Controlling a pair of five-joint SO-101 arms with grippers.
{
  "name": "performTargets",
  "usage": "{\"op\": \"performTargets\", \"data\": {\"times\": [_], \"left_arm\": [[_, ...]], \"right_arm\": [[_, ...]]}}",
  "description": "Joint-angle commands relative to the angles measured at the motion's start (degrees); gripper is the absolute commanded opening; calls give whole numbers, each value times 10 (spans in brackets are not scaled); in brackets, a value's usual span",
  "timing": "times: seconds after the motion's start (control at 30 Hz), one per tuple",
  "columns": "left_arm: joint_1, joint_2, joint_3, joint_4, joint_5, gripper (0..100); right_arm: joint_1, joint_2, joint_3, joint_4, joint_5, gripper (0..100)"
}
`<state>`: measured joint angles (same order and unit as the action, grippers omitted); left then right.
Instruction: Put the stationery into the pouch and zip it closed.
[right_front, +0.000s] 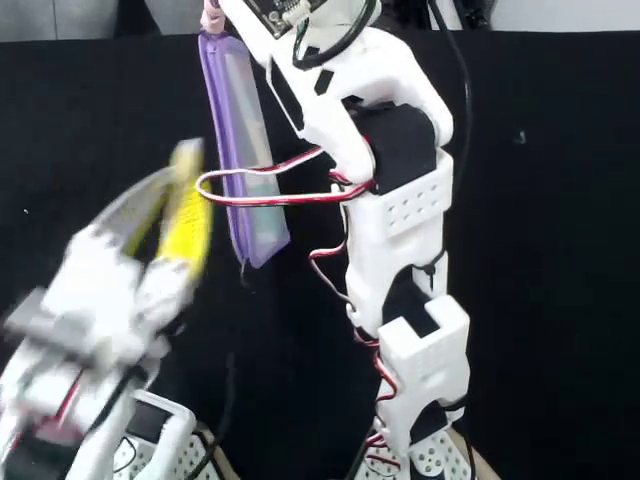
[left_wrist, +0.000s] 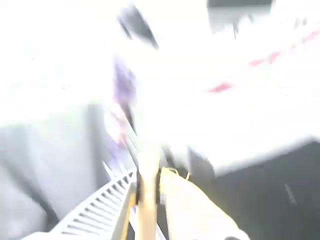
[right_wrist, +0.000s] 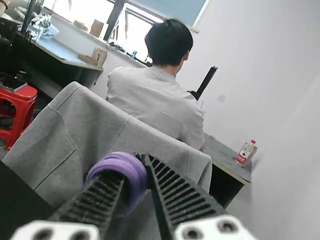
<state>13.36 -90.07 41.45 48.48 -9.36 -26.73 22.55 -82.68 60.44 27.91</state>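
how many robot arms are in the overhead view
2. The left arm is at the lower left, pointing up toward the purple pouch. The right arm stands in the middle, its gripper shut on the pouch's top end.

i see the purple pouch (right_front: 245, 150) hanging straight down in the upper middle of the high view. it is long and thin, with a see-through side. a thin tan stick (left_wrist: 147, 200), too blurry to name, stands at the bottom middle of the left wrist view.
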Motion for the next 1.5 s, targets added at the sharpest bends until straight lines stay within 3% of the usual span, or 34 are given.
{"op": "performTargets", "data": {"times": [0.0,0.1,0.37,0.7,0.93,1.2,1.47], "left_arm": [[-82,-76,-1,-14,67,29],[-125,-73,14,-44,113,29],[-239,-76,92,-150,233,29],[-249,-76,114,-178,256,29],[-250,-75,114,-178,359,29],[-248,-71,115,-186,384,29],[-248,-72,121,-190,411,29]], "right_arm": [[4,-31,-73,69,-27,11],[4,-31,-131,131,-58,11],[5,-102,-123,269,-108,11],[6,-196,-122,404,-116,11],[22,-281,-80,408,-120,11],[-1,-397,106,404,-116,11],[-1,-430,246,333,-119,11]]}}
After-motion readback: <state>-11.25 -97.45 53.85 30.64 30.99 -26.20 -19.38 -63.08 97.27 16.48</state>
